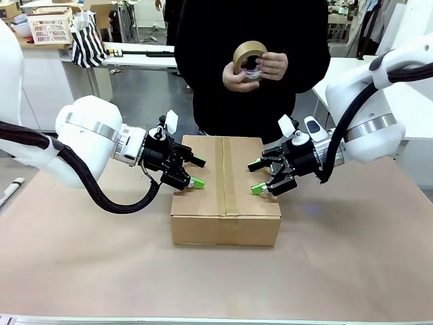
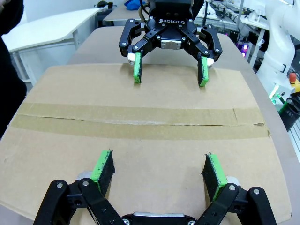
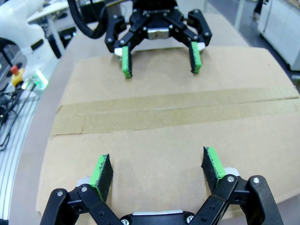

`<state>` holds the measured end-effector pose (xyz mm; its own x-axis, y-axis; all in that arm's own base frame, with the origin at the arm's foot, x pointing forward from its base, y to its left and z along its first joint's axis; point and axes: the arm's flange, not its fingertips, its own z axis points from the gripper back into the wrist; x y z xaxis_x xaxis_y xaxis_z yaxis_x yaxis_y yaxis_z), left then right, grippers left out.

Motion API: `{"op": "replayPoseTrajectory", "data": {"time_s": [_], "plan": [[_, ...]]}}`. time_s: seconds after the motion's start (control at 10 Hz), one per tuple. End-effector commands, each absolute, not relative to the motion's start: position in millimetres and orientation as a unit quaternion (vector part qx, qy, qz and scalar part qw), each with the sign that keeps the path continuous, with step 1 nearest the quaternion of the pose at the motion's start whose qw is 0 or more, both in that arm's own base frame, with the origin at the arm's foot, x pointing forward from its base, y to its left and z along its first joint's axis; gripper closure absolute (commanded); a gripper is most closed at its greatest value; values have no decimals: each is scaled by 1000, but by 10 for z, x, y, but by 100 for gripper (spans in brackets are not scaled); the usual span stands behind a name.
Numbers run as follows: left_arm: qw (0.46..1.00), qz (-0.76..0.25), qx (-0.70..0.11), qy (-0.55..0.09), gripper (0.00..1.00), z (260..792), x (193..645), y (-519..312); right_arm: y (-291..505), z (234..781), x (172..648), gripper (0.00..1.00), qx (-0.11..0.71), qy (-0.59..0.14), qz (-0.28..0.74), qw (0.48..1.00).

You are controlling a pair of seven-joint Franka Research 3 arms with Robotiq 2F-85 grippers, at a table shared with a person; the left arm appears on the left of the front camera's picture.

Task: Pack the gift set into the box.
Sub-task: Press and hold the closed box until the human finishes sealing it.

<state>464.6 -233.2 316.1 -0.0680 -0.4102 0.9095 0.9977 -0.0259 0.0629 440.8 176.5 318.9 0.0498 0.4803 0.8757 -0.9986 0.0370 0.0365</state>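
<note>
- The plain brown corrugated cardboard box [image 1: 225, 193] sits mid-tabletop [image 1: 352, 257], flaps closed and taped along the centre seam.
- Your left tool [image 1: 195, 171] and right tool [image 1: 258, 177] are both spread wide with nothing between the pads, hovering over opposite ends of the lid.
- Expect a stiff, light carton too wide for one tool; press in from both end walls.
- The person holds a brown tape roll [image 1: 249, 54].

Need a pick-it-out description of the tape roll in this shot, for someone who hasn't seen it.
Start at the closed brown box in the middle of the table, between the left gripper and right gripper. Look straight past it to the person in black. The tape roll is the tan ring held in both hands at chest height, the only round thing there.
</note>
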Motion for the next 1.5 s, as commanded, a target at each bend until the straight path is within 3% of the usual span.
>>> {"op": "replayPoseTrajectory", "data": {"time_s": [0.0, 1.4], "plan": [[575, -612, -371, -396, 0, 3143, 4640, -2330, 1758, 3174, 4407, 0, 363, -355, 590, 628], [575, -612, -371, -396, 0, 3143, 4640, -2330, 1758, 3174, 4407, 0, 363, -355, 590, 628]]}}
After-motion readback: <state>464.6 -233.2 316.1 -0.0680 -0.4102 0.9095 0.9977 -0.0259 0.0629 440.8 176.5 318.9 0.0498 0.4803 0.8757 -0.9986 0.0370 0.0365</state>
